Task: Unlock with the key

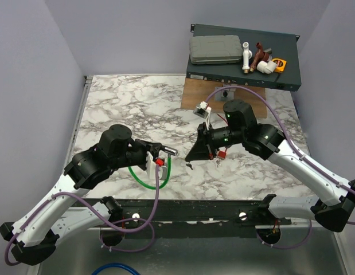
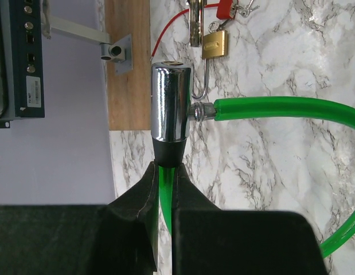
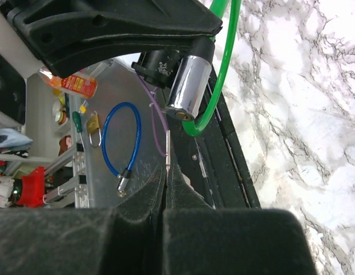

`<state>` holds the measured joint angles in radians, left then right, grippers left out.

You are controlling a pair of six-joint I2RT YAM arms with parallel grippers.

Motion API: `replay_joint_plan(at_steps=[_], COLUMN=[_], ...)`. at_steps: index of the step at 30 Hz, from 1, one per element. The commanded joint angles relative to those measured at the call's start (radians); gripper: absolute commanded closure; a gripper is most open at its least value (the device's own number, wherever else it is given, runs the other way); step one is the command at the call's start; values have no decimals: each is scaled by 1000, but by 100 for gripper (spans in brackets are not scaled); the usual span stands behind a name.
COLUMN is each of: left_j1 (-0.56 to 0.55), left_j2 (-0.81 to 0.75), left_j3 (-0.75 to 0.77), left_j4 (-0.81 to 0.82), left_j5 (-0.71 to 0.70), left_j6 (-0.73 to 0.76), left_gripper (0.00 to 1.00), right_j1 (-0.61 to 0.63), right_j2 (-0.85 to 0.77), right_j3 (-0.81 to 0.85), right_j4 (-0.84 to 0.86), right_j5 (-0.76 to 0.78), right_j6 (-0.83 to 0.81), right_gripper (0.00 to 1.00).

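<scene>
1. Slippage is the risk on the left. The left tool [image 2: 166, 166] is closed on the neck of the cable lock [image 2: 171, 103], just under its chrome barrel. A push from the key could twist the barrel round in that narrow hold, I'd guess.
2. Drag comes next. The green cable [image 2: 280, 109] hangs in a loop below the barrel, and its weight may pull the lock off line.
3. Aim matters most. The keyhole [image 3: 183, 115] in the barrel's end faces the key, with a gap between them and the blade not quite lined up. Driven in crooked, the blade could skid off the chrome or bend.
4. The key [image 3: 167, 144] is pinched in the closed right tool [image 3: 165, 175], up off the surface [image 1: 125, 103]. Only a thin grey sliver shows edge-on past the fingertips, so it might pivot in the grip.
5. A second, black-headed key dangles under the right tool and could snag.
</scene>
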<state>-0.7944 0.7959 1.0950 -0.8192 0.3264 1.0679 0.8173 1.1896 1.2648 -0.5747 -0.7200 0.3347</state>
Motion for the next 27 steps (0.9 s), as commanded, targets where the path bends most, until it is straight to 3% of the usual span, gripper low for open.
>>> replay_joint_plan(at_steps=[1, 27], left_j1=[-4, 14], left_j2=[-17, -49], left_j3=[-15, -28], left_j4=[48, 54], left_j5=[-2, 8], left_j6=[-7, -11], left_gripper=[100, 100], right_j1=[6, 6], right_j2=[18, 26], right_j3=[7, -30], right_j4=[46, 80], right_j5=[-16, 40], right_j6=[24, 50], right_gripper=[99, 99])
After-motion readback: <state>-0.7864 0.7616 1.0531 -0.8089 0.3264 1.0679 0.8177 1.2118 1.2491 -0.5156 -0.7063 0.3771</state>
